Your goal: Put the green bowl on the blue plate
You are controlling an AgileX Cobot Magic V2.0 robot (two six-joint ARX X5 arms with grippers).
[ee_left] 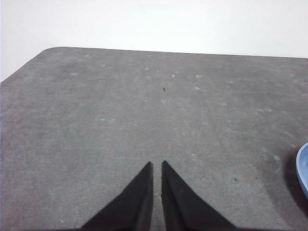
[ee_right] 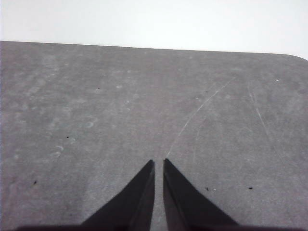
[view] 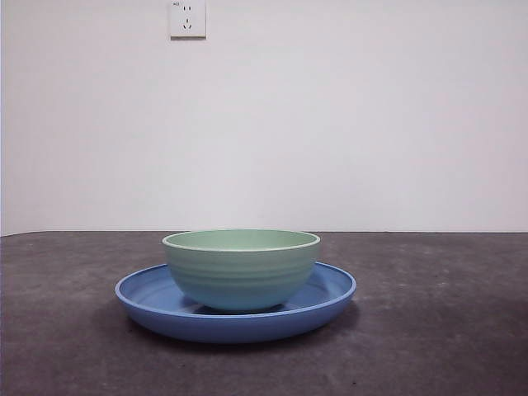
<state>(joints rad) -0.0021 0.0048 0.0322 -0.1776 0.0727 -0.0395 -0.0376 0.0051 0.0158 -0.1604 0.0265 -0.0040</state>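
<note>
The pale mint-green bowl [view: 241, 268] stands upright inside the wide blue plate [view: 330, 297] at the middle of the table in the front view. No arm shows in that view. My left gripper [ee_left: 157, 164] hangs shut over bare table, holding nothing, with a sliver of the blue plate [ee_left: 303, 168] off to one side. My right gripper [ee_right: 159, 162] is also shut and empty over bare, scratched table, away from the bowl and plate.
The dark grey table [view: 445, 330] runs to a white wall with a power socket [view: 187, 18]. A rounded table corner [ee_left: 45, 52] shows in the left wrist view and another corner [ee_right: 293, 55] in the right wrist view.
</note>
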